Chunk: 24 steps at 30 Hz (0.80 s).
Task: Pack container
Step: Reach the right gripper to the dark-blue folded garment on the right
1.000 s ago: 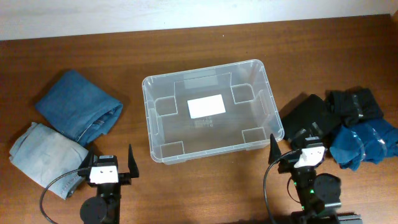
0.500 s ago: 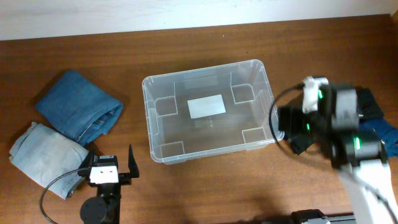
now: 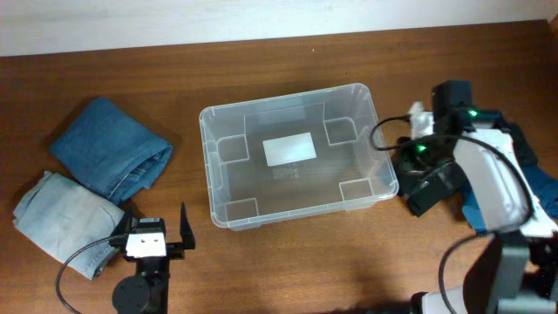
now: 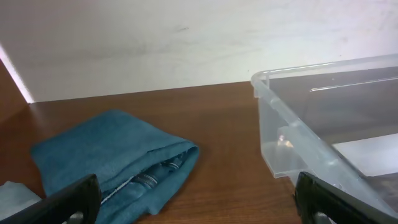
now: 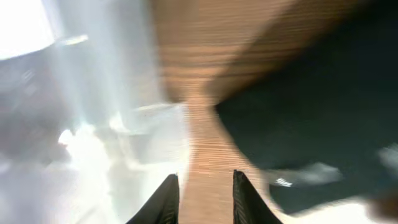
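Note:
The clear container (image 3: 209,166) sits empty mid-table with a white label on its bottom; its near corner fills the right of the left wrist view (image 4: 311,149). My left gripper (image 3: 153,225) rests at the front left, open, with bare wood between its fingers (image 4: 196,202). My right gripper (image 3: 406,155) hovers just right of the container, over the strip of table beside a black folded garment (image 5: 311,124). Its fingers (image 5: 205,193) stand close together with nothing between them. That view is blurred, with the container (image 5: 93,124) at left.
Folded dark blue jeans (image 3: 109,148) and a light blue pair (image 3: 61,214) lie at the left; the dark pair shows ahead of the left gripper (image 4: 112,155). More dark and blue folded clothes (image 3: 540,187) lie at the right, partly under the right arm.
The right arm has swung from its front rest spot up and out to the container's right side, and its fingers have narrowed. The left arm has not moved.

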Each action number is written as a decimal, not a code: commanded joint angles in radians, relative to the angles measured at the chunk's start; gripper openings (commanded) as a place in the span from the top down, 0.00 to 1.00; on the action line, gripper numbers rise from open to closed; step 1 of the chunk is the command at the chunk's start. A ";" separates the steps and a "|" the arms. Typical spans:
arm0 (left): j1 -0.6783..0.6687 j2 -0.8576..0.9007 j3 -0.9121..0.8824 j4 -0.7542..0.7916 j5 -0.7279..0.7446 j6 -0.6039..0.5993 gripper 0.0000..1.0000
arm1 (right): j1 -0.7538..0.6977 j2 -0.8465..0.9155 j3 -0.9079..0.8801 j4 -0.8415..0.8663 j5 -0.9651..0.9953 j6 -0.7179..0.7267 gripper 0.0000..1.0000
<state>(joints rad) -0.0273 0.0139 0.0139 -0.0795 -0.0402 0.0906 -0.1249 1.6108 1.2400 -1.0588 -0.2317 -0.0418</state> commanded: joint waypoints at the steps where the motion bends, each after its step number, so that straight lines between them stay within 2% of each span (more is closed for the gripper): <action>1: -0.005 -0.008 -0.005 -0.001 0.008 0.019 0.00 | 0.059 0.028 0.015 -0.010 -0.162 -0.085 0.77; 8: -0.005 -0.008 -0.005 -0.001 0.008 0.019 0.01 | 0.047 0.024 0.018 0.000 -0.108 -0.042 0.77; 12: -0.005 -0.008 -0.005 -0.001 0.008 0.019 0.01 | -0.034 -0.035 0.041 -0.014 0.026 0.063 0.70; 14: -0.005 -0.008 -0.005 -0.001 0.008 0.019 0.01 | -0.088 -0.108 0.057 -0.018 0.035 0.099 0.59; 15: -0.005 -0.008 -0.005 -0.001 0.008 0.019 0.01 | -0.112 -0.141 0.061 -0.016 0.042 0.116 0.48; 16: -0.005 -0.008 -0.005 -0.001 0.008 0.019 0.00 | -0.180 -0.238 0.064 -0.009 0.062 0.165 0.12; 17: -0.005 -0.008 -0.005 -0.001 0.008 0.019 0.01 | -0.224 -0.291 0.063 -0.008 0.080 0.184 0.02; 19: -0.005 -0.008 -0.005 -0.001 0.008 0.019 0.01 | -0.307 -0.369 0.058 -0.008 0.136 0.246 0.01; 20: -0.005 -0.008 -0.005 -0.001 0.008 0.019 0.00 | -0.431 -0.438 0.034 -0.010 0.175 0.330 0.01; 24: -0.005 -0.008 -0.005 -0.001 0.008 0.019 0.01 | -0.718 -0.457 -0.083 -0.011 0.110 0.385 0.02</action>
<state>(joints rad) -0.0273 0.0139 0.0139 -0.0795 -0.0399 0.0906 -0.6853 1.1202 1.2572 -1.0660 -0.1143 0.2504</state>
